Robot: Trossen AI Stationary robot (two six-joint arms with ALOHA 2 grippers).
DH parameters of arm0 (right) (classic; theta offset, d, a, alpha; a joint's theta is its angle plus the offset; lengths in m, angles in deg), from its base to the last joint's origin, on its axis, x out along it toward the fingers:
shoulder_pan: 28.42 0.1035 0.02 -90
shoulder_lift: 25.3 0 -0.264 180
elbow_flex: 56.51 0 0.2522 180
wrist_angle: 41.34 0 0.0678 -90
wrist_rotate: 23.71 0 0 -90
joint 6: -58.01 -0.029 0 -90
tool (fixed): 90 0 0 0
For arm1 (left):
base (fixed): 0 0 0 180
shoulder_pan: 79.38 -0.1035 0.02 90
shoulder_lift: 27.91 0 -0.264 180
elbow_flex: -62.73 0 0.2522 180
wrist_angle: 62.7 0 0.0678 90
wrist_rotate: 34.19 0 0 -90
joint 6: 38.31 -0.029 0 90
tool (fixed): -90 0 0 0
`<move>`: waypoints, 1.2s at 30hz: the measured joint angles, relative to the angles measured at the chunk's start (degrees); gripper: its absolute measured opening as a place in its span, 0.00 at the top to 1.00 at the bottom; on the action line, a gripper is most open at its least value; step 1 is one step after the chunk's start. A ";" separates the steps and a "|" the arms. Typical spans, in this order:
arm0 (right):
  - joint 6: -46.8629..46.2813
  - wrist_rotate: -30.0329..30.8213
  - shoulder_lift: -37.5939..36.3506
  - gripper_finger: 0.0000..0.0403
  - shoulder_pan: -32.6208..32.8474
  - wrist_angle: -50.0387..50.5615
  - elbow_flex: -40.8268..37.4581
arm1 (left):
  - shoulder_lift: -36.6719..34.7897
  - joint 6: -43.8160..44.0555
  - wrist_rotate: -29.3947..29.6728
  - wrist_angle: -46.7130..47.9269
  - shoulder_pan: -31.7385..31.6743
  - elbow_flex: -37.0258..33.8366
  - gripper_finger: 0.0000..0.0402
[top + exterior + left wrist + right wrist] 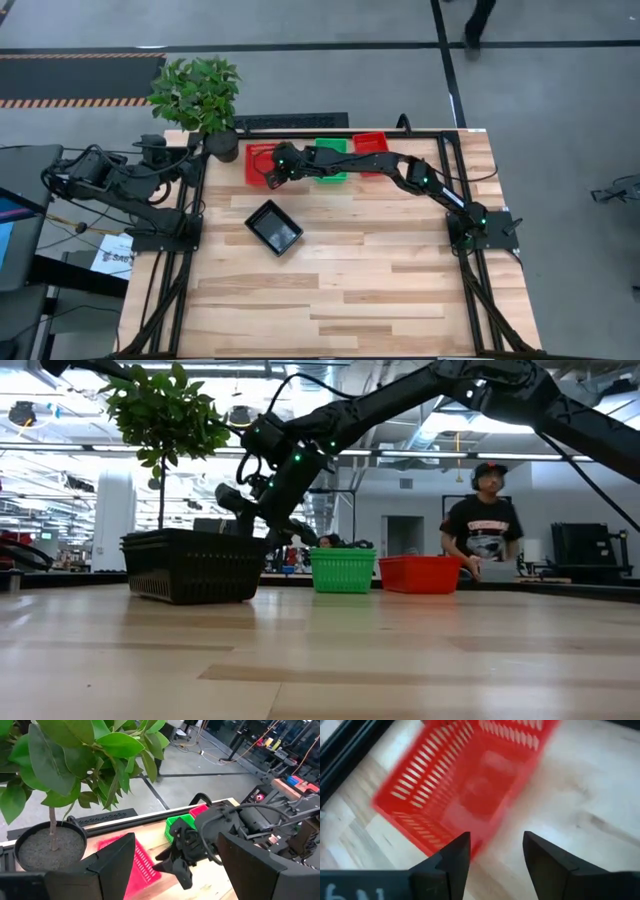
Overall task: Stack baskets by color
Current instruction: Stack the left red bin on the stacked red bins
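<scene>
High view: the right arm is extended across the back of the table (380, 290), and the right gripper (272, 177) is positioned over the left-hand red basket (258, 163), which lies at the back of the table just beside the green basket (330, 160). A second red basket (371, 152) is placed on the far side of the green one. A black basket (273, 227) is set apart from this row, nearer the table's middle and turned at an angle.

In the right wrist view, the right gripper (495, 850) is seen with its fingers (455, 855) parted, and nothing is held between them; the red basket (465, 780) lies ahead of the fingertips on the wood.

The left arm is parked at the table's left edge, beside the potted plant (200, 95). The left gripper (175, 870) is shown partly open and empty in the left wrist view.

In the low view, the black basket (190, 565) stands nearest the camera, with the green basket (343, 570) and a red basket (420, 574) farther back. A person (480, 525) is visible in the room beyond the table.
</scene>
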 joint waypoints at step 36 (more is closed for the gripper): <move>-0.55 -5.23 -0.01 1.00 -0.81 7.66 6.50 | 0.00 -1.74 1.12 0.90 0.00 0.00 0.33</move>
